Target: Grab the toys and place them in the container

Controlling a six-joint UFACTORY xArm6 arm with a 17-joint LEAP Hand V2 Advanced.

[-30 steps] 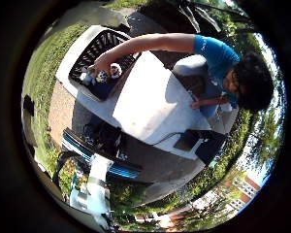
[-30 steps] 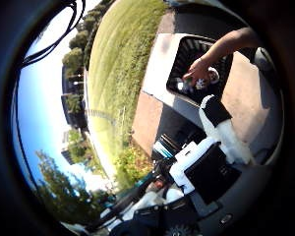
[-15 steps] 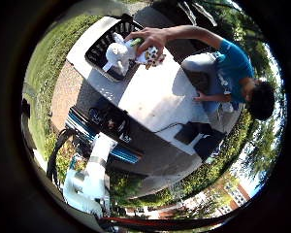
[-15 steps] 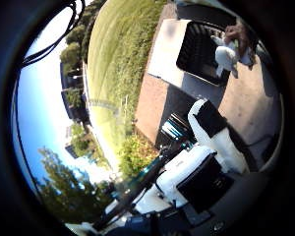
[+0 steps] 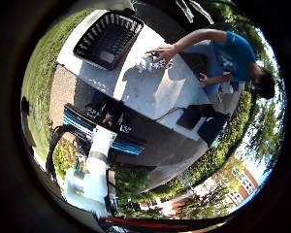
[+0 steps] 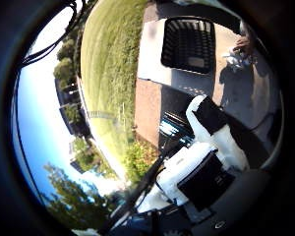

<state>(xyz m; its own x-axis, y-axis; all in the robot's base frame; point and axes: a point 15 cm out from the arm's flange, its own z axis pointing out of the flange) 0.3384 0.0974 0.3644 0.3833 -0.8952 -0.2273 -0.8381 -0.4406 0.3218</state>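
Observation:
A black slatted container (image 5: 109, 39) stands at one end of a white table (image 5: 170, 92); the right thumb side palm view shows it too (image 6: 189, 44). A person's hand (image 5: 165, 50) rests on small pale toys (image 5: 153, 64) on the table beside the container, also seen in the right thumb side palm view (image 6: 236, 59). My right hand (image 6: 211, 147) is high above and away from the table. Its white and black fingers (image 6: 208, 116) are stretched out and hold nothing.
A black case (image 5: 202, 124) sits at the table's near edge. A blue and black frame (image 5: 99, 124) stands beside the table on brick paving (image 5: 60, 97). Grass (image 6: 113, 59) lies around, with trees and buildings beyond.
The person took the toys out of the container and brought them down onto the table beside it. The whole view has shifted as my hand moved.

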